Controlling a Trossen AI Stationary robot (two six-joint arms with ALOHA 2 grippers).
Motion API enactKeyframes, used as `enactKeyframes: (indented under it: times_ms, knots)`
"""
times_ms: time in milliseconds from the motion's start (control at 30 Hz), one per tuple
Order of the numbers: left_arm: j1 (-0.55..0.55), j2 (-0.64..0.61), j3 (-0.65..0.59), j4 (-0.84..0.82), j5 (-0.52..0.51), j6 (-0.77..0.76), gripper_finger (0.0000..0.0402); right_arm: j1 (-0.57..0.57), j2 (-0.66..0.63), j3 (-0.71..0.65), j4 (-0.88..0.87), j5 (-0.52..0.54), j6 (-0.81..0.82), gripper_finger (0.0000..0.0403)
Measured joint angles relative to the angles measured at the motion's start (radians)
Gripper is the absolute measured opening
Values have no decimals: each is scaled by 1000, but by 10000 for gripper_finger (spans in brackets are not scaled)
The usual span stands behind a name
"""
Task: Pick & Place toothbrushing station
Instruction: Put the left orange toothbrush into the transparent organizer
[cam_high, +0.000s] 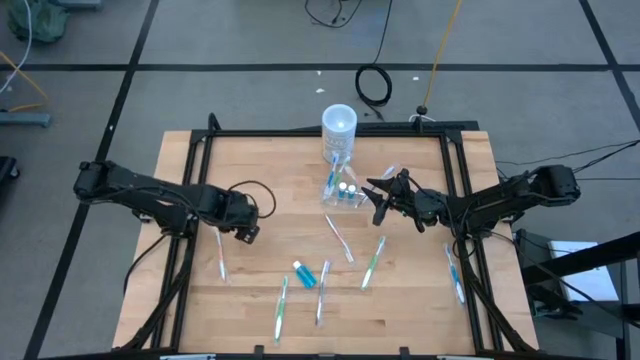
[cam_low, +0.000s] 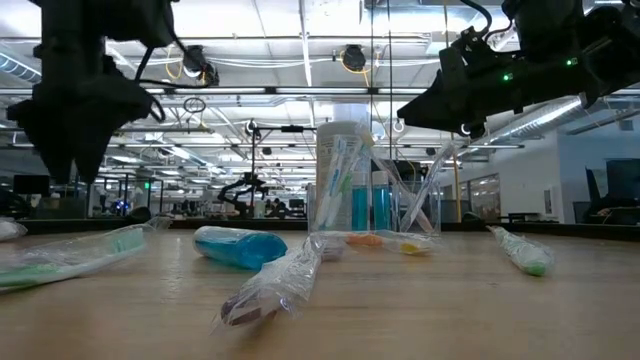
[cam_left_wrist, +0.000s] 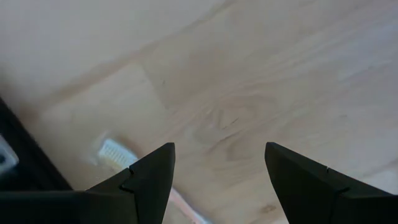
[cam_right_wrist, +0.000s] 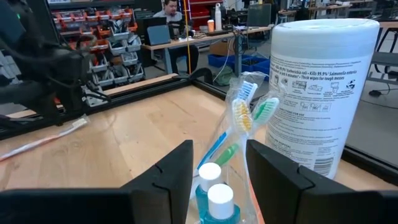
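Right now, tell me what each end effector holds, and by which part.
Nothing is held. The left end effector is open over a toothbrush. The right end effector is open above the clear container, gripping nothing.

Two matte black jointed arms, black cables looped alongside; wedge-shaped dark pincer fingers; small green lights.

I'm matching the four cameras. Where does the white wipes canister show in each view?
High view: white wipes canister at the table's far edge, centre.
Low view: hidden or unclear behind the clear container.
Left wrist view: not in it.
Right wrist view: large, at right.
Shared landmark: the clear container beside it.
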Motion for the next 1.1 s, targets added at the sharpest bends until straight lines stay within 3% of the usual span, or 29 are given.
enactKeyframes:
  times_ms: [700, 1100]
  knots:
    - [-188, -1, -15, -6, 38, -289, 255, 0, 0, 0, 0, 0, 0, 141]
    - [-281, -66, -176, 54, 95, -554, 255, 0, 0, 0, 0, 0, 0, 140]
